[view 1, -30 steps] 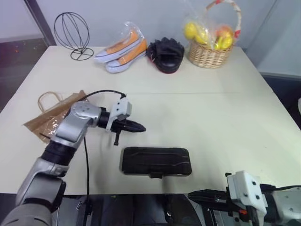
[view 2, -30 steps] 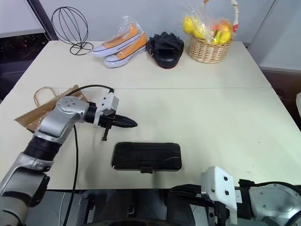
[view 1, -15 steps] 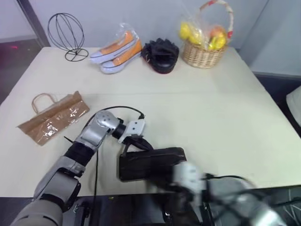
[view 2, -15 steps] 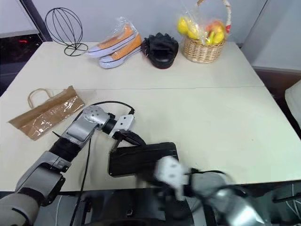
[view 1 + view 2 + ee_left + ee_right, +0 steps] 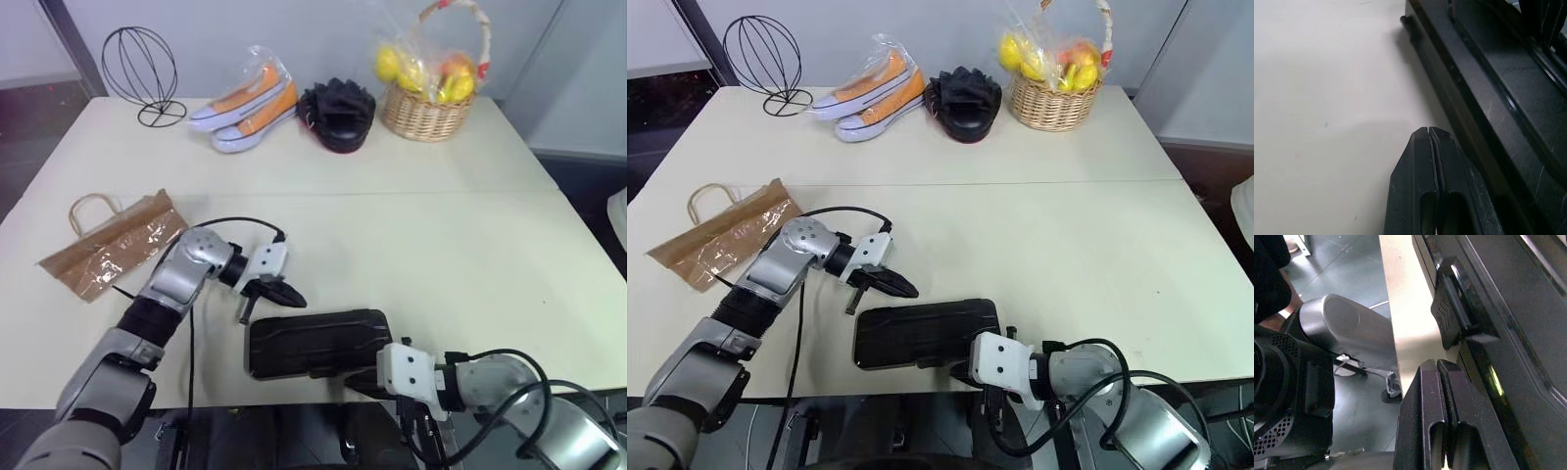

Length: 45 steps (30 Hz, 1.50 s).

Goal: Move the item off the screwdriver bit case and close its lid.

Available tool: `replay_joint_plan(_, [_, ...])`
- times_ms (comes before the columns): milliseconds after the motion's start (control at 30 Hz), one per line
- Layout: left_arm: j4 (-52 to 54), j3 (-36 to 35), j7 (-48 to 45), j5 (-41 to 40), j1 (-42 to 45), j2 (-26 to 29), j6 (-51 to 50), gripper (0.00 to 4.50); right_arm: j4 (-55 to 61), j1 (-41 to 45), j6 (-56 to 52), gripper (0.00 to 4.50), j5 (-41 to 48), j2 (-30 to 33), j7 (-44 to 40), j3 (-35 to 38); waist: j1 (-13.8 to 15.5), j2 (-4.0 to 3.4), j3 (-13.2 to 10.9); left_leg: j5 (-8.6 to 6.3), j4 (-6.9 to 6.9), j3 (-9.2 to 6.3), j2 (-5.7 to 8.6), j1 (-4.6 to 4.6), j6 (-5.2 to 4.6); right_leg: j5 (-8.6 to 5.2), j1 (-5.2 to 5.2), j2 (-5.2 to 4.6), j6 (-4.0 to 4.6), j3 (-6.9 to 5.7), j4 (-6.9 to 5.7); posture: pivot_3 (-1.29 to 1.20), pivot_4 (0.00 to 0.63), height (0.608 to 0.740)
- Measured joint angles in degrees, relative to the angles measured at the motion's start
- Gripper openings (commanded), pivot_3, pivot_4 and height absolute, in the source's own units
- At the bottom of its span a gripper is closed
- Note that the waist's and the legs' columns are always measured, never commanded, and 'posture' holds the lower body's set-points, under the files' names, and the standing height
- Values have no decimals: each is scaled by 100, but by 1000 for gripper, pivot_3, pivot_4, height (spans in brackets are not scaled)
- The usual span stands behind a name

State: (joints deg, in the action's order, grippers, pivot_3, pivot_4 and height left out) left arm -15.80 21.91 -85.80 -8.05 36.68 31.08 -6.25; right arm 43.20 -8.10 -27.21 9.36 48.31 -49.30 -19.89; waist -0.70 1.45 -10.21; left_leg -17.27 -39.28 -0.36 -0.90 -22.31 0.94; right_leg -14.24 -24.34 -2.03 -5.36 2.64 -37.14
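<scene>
Head views are showing the glossy black ribbed screwdriver bit case (image 5: 318,342) lying closed, while wrist views are revealing each gripper's fingers pressed together, empty: left gripper (image 5: 1430,134) beside it, right gripper (image 5: 1436,364) near its black latch tab (image 5: 1457,313).

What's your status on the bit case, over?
Left gripper shut, empty, at the case's far left corner. Right gripper shut, empty, by the latch tab. Bit case lid down. Paper bag clear, left.
</scene>
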Motion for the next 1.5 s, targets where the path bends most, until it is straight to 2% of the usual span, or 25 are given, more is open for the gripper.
replay_joint_plan(167, [135, 14, 5, 2, -27, -32, -93, 0, 11, 170, 88, 43, -400, -94, 88, -393, 4, 0, 0, 0, 0, 0, 0, 0, 0, 0, 0, 0, 1, 0, 0, 0, 150, 740])
replay_joint_plan(467, [188, 83, 33, 66, -39, -77, -145, 0, -703, 592, 623, 43, -1279, -779, 496, -1064, -4, 1, 4, 0, 0, 0, -2, 3, 0, 0, 0, 5, 2, 1, -2, 0, 150, 740])
replay_joint_plan(767, [610, -26, 85, 73, -284, 57, -376, 0, -962, 364, 1581, 43, -2029, -766, 812, -1129, 1, 3, 7, 0, 0, 0, -3, 12, 0, -1, 9, 6, 5, 1, -3, 0, 150, 740])
replay_joint_plan(833, [667, -33, 118, 88, -307, 42, -383, 0, -954, 283, 1591, 43, -2040, -809, 827, -1094, 2, 3, 10, 0, 0, -1, -3, 17, 0, -3, 14, 6, 9, 1, -3, 0, 150, 740])
replay_joint_plan(900, [580, -21, 127, 139, -265, -19, -279, 0, -870, 109, 1384, 43, -1670, -838, 721, -856, 20, 1, 12, 0, 0, 0, -1, 16, 0, -3, 18, 5, 8, 2, -2, 0, 150, 740])
replay_joint_plan(967, [349, 40, 90, 164, -212, -40, -130, 0, -713, -114, 1075, 576, -1116, -687, 460, -461, 32, 1, 11, 0, -2, 1, 1, 13, 0, -3, 20, 3, 8, 5, 2, 0, 150, 740])
replay_joint_plan(1000, [210, 42, 60, 176, -199, 6, -68, 249, -596, -258, 906, 892, -813, -494, 297, -167, 25, 1, 11, 0, -2, 2, 2, 12, 0, -3, 18, 2, 8, 7, 4, 0, 150, 740])
replay_joint_plan(1100, [-318, -156, 21, 187, 51, 427, 49, 1302, -205, -823, 305, 2305, 454, 41, -335, 849, 2, 12, 4, 0, -1, -5, -4, 9, 0, 0, 13, 10, 5, 3, 0, 0, 150, 740])
replay_joint_plan(1200, [-261, -626, -79, 49, 235, 962, 57, 2763, 31, -995, -141, 3781, 1576, 333, -779, 1958, -35, 12, 5, -1, 5, -3, -17, 21, -1, 2, 14, 20, 6, 10, -2, 0, 150, 740])
replay_joint_plan(1233, [-139, -816, -44, -22, 222, 1116, 7, 3350, 33, -987, -314, 4407, 1977, 442, -903, 2412, -27, 11, 5, -1, 6, -3, -17, 22, -1, 2, 15, 20, 6, 12, -2, 0, 150, 740])
replay_joint_plan(1300, [341, -1236, -36, -374, -18, 1541, -474, 4314, -32, -915, -668, 4500, 2773, 674, -1157, 3370, -28, 12, 4, -1, 7, -3, -29, 22, -2, 3, 15, 21, 5, 13, 0, 0, 150, 740])
replay_joint_plan(1367, [1218, -1888, -39, -1045, -619, 2066, -1422, 4416, -348, -652, -961, 4500, 3383, 872, -1403, 4063, -63, 12, -2, -2, 8, 4, -55, 17, -3, 3, 3, 25, 5, 19, 3, 0, 150, 740])
replay_joint_plan(1433, [2304, -2947, 10, -1963, -1503, 2684, -2698, 4416, -939, -392, -1204, 4500, 3722, 1173, -1640, 4771, -73, 14, -8, -4, 11, 9, -61, 16, -6, 3, 0, 25, 5, 22, 3, 0, 150, 740])
replay_joint_plan(1500, [3085, -3801, 189, -2580, -2014, 2954, -3475, 4416, -1292, -223, -1286, 4500, 3830, 1385, -1851, 5087, -3, 8, -7, -4, 11, 5, -64, 18, -6, 2, 2, 25, 7, 17, 4, 0, 150, 740])
